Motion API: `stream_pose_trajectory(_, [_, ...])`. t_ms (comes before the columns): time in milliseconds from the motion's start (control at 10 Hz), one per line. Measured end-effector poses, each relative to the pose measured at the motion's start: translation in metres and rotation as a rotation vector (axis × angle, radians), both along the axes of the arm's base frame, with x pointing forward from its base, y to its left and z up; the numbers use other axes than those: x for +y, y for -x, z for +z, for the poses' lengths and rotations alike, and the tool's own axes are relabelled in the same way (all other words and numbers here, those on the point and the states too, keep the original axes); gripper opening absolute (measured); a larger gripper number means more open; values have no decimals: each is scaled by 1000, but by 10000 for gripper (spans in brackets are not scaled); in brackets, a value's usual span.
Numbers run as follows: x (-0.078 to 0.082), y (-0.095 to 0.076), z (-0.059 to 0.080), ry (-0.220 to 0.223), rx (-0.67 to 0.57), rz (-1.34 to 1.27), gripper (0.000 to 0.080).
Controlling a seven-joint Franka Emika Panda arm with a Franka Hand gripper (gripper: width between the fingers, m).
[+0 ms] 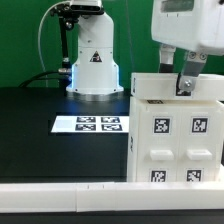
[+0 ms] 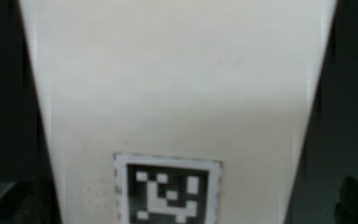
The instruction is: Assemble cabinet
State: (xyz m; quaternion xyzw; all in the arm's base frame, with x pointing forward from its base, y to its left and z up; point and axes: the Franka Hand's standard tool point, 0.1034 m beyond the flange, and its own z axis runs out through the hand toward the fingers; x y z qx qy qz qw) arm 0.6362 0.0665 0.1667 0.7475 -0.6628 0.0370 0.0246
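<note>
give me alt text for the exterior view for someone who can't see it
A robot gripper hangs at the top edge of a tall white cabinet bearing square black-and-white marker tags, on the exterior view's right. On the black table lie the marker board and, nearest the camera, a long white rail; the white robot base stands behind.

Marker board (image 1: 99, 125) on black table (image 1: 40, 140)

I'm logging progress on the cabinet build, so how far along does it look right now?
Done: the white plastic tagged cabinet stands as one tall box, with a flat top piece resting on it. In hand: nothing visibly; the white two-finger gripper sits at that top edge, apparently open. Left: cannot tell; no loose parts show.
</note>
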Motion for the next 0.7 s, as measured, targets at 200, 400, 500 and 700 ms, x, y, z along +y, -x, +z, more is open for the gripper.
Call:
stream_pose_trajectory(200, [8,1,16,-23,-11,115,797])
stream_pose_trajectory(400, [8,1,19,-24,-12,173,796])
stream_pose_trajectory(500, [8,1,18,-23,-9,190,796])
stream_pose_trajectory(700, [13,-8,22,-80,-86,178,796])
